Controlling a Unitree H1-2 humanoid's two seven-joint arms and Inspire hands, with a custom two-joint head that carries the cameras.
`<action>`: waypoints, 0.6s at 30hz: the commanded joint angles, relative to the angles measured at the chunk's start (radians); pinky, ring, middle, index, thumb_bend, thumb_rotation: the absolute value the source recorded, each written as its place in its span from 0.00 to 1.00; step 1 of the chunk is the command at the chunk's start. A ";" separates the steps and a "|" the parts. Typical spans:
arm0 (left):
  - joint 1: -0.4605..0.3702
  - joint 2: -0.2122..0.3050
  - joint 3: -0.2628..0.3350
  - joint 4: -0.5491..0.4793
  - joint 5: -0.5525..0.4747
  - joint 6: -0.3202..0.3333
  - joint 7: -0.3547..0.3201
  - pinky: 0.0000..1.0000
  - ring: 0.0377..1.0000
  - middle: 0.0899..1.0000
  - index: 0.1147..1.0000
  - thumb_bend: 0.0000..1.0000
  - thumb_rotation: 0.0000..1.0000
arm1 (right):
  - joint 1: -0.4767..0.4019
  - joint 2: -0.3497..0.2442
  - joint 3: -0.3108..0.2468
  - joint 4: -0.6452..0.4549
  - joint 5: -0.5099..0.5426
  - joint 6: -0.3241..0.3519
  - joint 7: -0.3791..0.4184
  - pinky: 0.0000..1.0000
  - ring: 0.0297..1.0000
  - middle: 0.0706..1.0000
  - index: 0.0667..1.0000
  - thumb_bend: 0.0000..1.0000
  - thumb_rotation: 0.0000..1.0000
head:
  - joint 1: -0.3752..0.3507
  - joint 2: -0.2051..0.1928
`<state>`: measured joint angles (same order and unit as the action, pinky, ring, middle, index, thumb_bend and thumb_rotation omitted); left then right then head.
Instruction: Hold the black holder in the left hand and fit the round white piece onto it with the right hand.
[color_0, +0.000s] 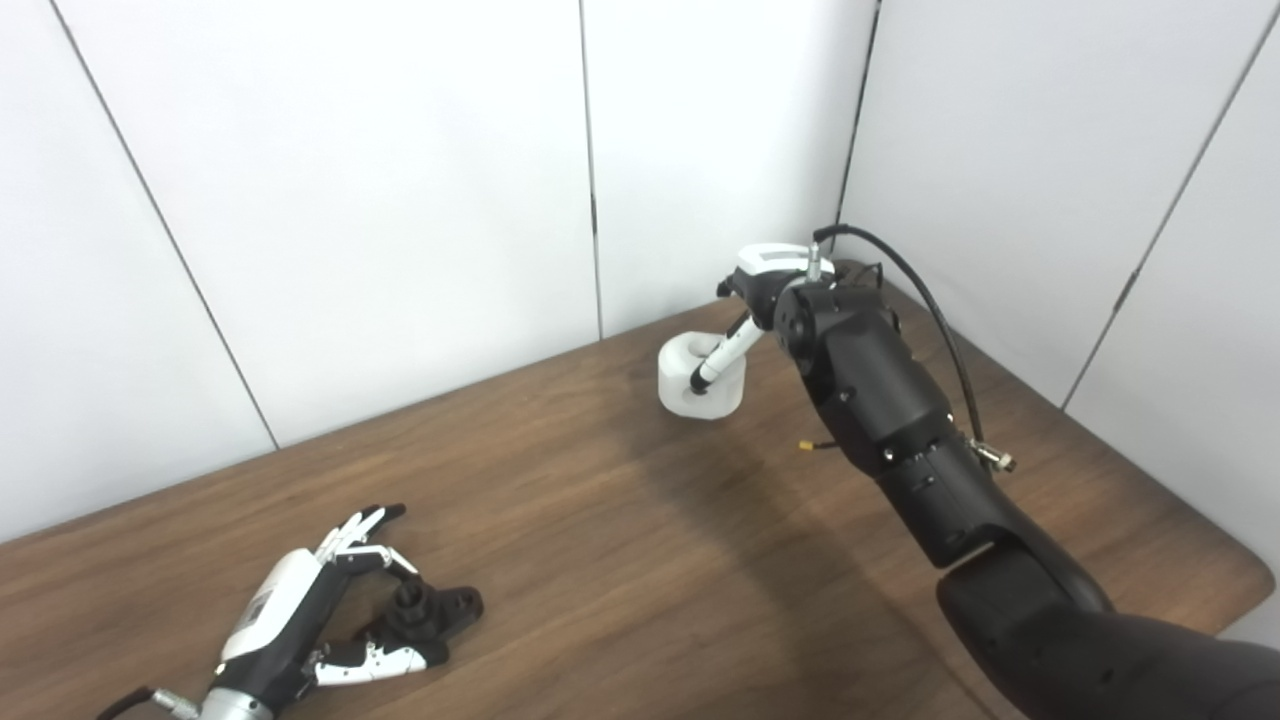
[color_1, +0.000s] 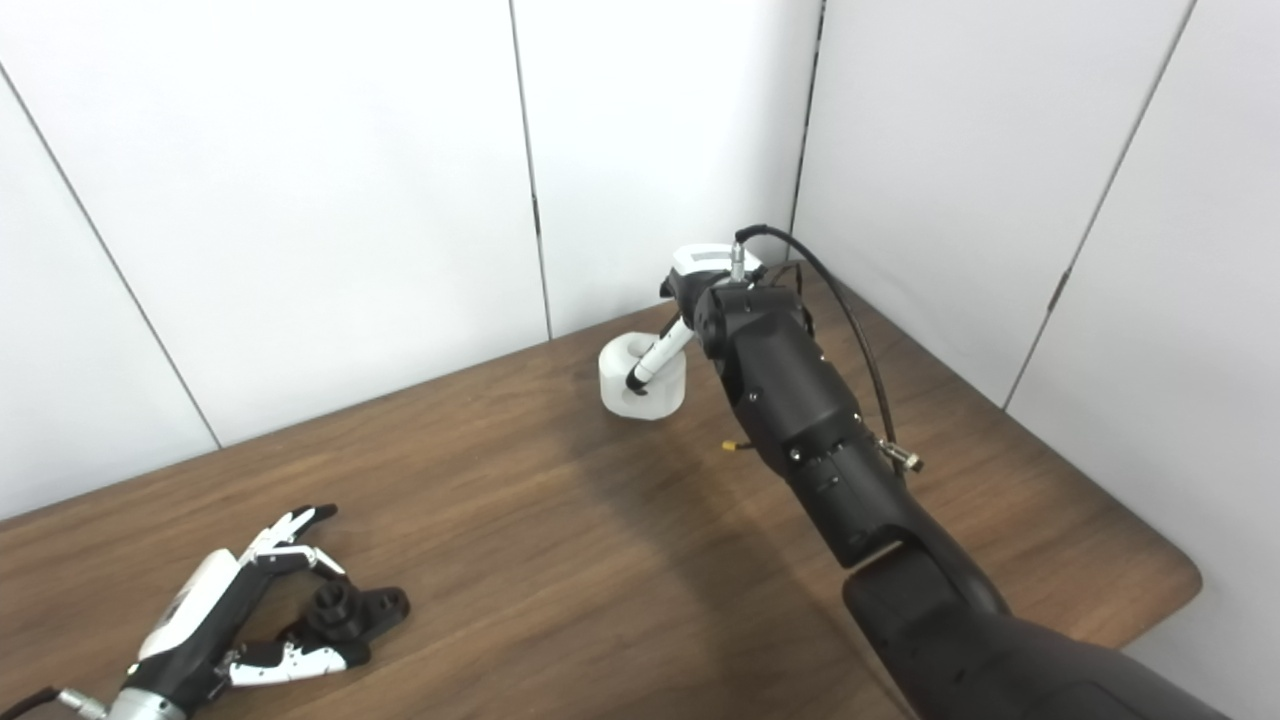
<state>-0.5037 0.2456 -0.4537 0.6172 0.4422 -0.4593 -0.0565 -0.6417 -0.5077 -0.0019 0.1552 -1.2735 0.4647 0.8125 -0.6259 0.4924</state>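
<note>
- White wall panels behind a brown wooden table (color_0: 620, 560); no other clutter seen.
- Left hand (color_0: 310, 615) lies near the table's front-left edge, fingers spread around the black holder (color_0: 432, 612), thumb and finger touching it; not clear if closed on it, holder flat on the wood.
- Right hand (color_1: 700, 290) is at the far side near the back-right corner, thumb reaching across in front of the round white piece (color_1: 640, 378); grip mostly hidden by the forearm, so can't tell if it holds.
- Step in hand, likely: securing both parts. Make sure of the grip on the holder before lifting; pinch the piece's wall, not just hook it.
- Right eye view shows the holder's raised stub more apart from the fingers; left eye view shows the piece's hollow better.
</note>
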 joint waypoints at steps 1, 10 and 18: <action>0.117 0.004 -0.032 0.059 0.020 0.039 -0.060 1.00 1.00 0.95 0.42 0.52 0.06 | -0.031 -0.025 -0.001 -0.012 0.004 0.005 -0.034 1.00 1.00 1.00 0.86 1.00 0.50 | 0.003 0.006; 0.126 0.010 -0.032 0.036 0.017 0.039 -0.069 1.00 1.00 0.95 0.42 0.52 0.05 | -0.019 -0.033 0.045 0.030 0.060 0.004 -0.083 1.00 1.00 1.00 0.86 1.00 0.48 | 0.011 0.014; 0.129 0.009 -0.026 0.025 0.016 0.050 -0.078 1.00 1.00 0.95 0.42 0.52 0.05 | -0.016 -0.016 0.053 0.059 0.081 0.005 -0.109 1.00 1.00 1.00 0.85 1.00 0.45 | 0.014 0.020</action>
<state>-0.4894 0.2540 -0.4430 0.5859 0.4397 -0.4573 -0.0731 -0.6166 -0.5061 0.0556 0.2257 -1.1892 0.4647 0.7353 -0.6105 0.5108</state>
